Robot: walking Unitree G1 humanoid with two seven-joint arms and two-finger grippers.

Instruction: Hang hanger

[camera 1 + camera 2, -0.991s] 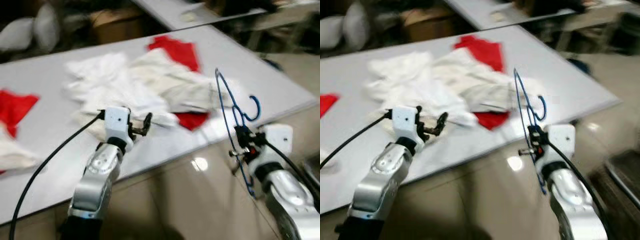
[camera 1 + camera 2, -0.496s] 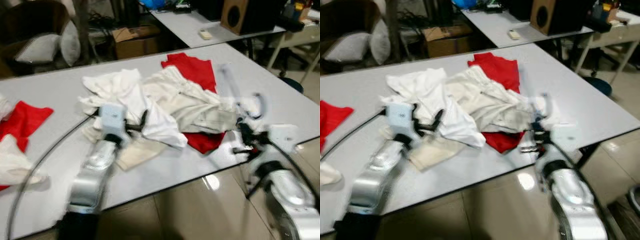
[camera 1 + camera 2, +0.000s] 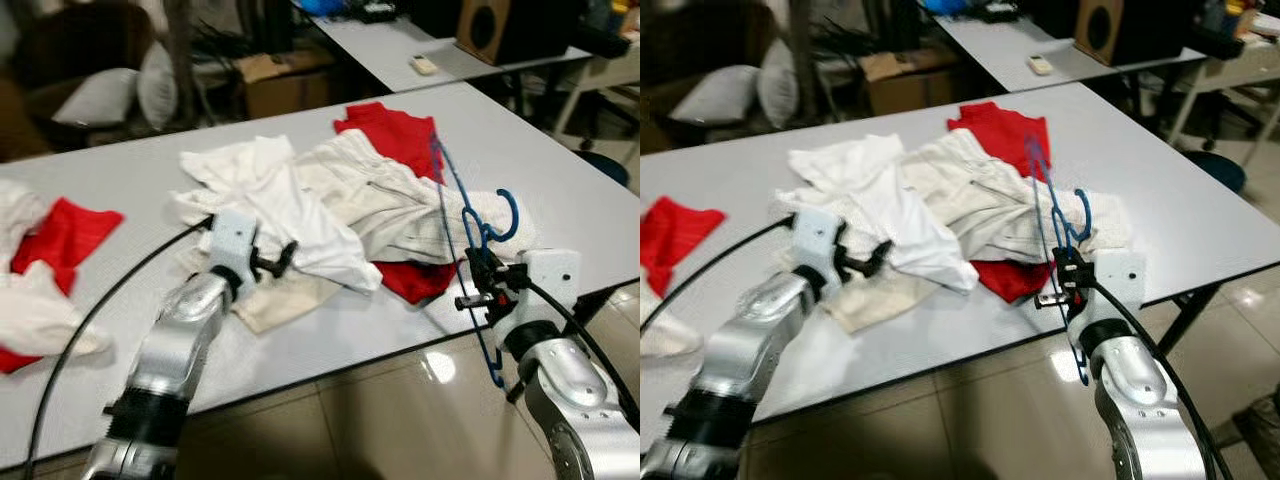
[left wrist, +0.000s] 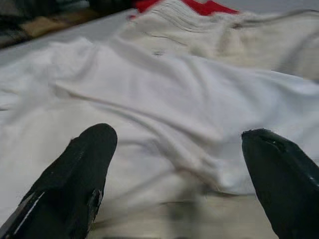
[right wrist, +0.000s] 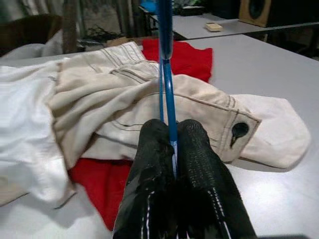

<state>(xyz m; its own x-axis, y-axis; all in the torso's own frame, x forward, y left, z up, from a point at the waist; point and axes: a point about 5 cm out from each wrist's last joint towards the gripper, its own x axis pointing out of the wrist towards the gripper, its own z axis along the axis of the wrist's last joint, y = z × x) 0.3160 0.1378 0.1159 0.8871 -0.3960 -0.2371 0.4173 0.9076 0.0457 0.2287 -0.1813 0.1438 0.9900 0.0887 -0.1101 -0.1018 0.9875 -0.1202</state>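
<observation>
A thin blue wire hanger (image 3: pixel 463 215) stands upright over the table's near edge, hook pointing right. My right gripper (image 3: pixel 474 285) is shut on its frame; in the right wrist view the blue wire (image 5: pixel 165 69) runs up from between the fingers (image 5: pixel 149 164). My left gripper (image 3: pixel 278 262) hovers open just above a heap of white and cream clothes (image 3: pixel 330 205) in the middle of the table. In the left wrist view its two fingertips (image 4: pixel 79 169) stand wide apart over white cloth (image 4: pixel 164 99), holding nothing.
The grey table (image 3: pixel 560 190) also carries red garments (image 3: pixel 395 135) under the heap and more red and white cloth (image 3: pixel 50 260) at the left. Behind stand a second table (image 3: pixel 400 45) with a speaker (image 3: pixel 490 25), a cardboard box (image 3: pixel 275 75) and pillows (image 3: pixel 120 90). Tiled floor (image 3: pixel 370 420) lies in front.
The camera has swung and steadied, so the scene has shifted. My right gripper still holds the hanger; my left arm has reached further over the white clothes.
</observation>
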